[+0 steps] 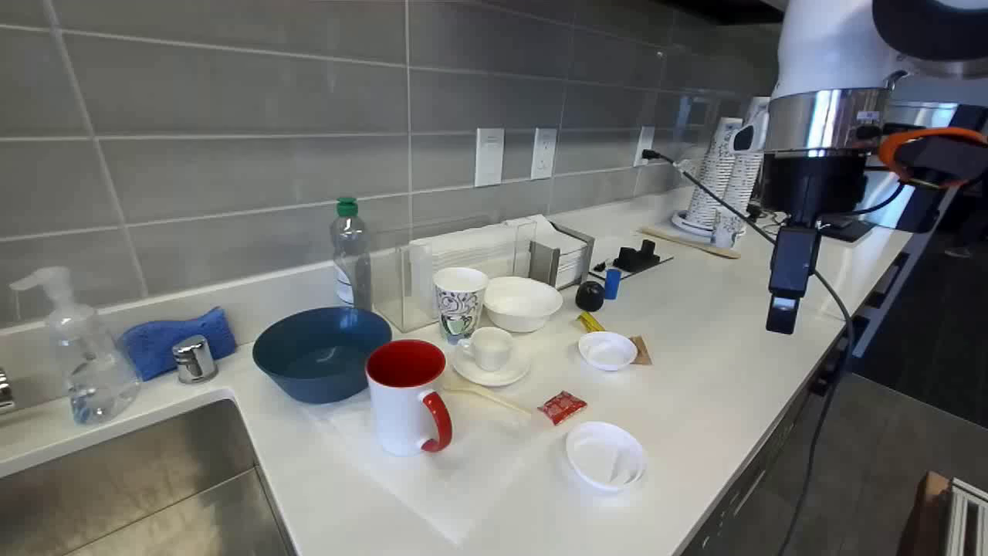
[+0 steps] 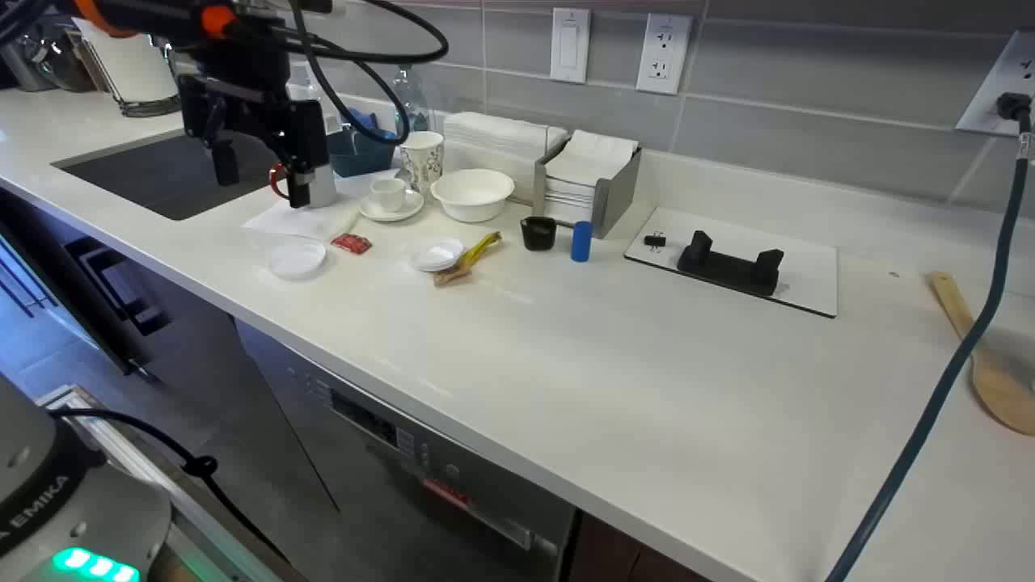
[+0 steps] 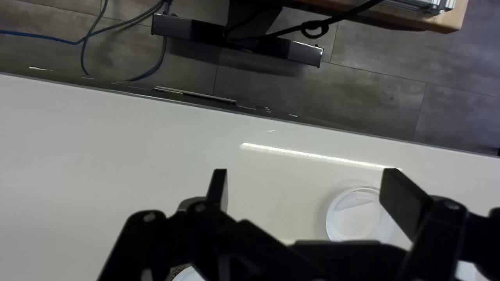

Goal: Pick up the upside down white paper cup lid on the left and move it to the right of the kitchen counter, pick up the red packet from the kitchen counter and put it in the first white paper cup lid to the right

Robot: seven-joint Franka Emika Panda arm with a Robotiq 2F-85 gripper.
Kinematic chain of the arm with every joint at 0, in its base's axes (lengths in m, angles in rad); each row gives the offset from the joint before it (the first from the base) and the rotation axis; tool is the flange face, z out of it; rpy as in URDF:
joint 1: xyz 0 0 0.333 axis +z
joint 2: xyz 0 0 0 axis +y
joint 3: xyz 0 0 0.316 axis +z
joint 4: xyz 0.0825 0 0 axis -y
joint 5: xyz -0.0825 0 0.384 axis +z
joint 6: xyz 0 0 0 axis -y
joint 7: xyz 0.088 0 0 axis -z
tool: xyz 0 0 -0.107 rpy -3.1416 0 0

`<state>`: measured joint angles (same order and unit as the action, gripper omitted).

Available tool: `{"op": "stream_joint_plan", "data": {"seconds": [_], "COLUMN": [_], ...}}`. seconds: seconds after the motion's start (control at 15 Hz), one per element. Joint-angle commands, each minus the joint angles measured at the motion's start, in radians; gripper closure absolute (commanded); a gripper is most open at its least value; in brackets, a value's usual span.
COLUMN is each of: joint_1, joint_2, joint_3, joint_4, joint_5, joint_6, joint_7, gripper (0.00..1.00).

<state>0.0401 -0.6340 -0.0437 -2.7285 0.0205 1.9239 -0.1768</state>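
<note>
My gripper (image 3: pixel 304 171) is open and empty, held above the counter. It also shows in both exterior views (image 1: pixel 783 313) (image 2: pixel 263 179). A white lid lies upside down on the counter, nearer the sink (image 1: pixel 606 455) (image 2: pixel 296 259). In the wrist view a white lid (image 3: pixel 353 218) lies below the jaws, close to the right finger and partly hidden by the gripper. A second white lid (image 1: pixel 607 351) (image 2: pixel 437 255) lies further from the sink, beside a brown packet. The red packet (image 1: pixel 562 407) (image 2: pixel 352 242) lies flat between the two lids; I cannot make it out in the wrist view.
A red-and-white mug (image 1: pixel 401 409), blue bowl (image 1: pixel 320 355), small cup on a saucer (image 1: pixel 492 377), paper cup (image 1: pixel 461 297) and white bowl (image 1: pixel 523 305) stand behind. A yellow packet (image 2: pixel 481 246), black cup (image 2: pixel 538 233) and blue cylinder (image 2: pixel 581 241) are further along. A cable (image 2: pixel 930 436) crosses the counter.
</note>
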Motion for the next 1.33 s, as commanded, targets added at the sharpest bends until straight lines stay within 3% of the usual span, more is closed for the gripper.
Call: {"op": "stream_joint_plan", "data": {"seconds": [0.0,0.33,0.47,0.8,1.07,1.2,1.27], "joint_1": [0.0,0.0,0.041,0.12,0.136,0.126,0.133], "joint_2": [0.0,0.0,0.07,0.215,0.346,0.403,0.412], "joint_3": [0.0,0.0,0.001,0.052,0.094,0.09,0.069], "joint_4": [0.001,0.001,0.05,0.127,0.181,0.189,0.183], "joint_5": [0.0,0.0,-0.026,-0.039,-0.141,-0.213,-0.197], "joint_6": [-0.001,-0.001,0.003,0.052,0.138,0.221,0.275], "joint_7": [0.0,0.0,-0.109,-0.228,-0.297,-0.36,-0.431], "gripper": [0.0,0.0,0.0,0.0,0.0,0.0,0.0]}}
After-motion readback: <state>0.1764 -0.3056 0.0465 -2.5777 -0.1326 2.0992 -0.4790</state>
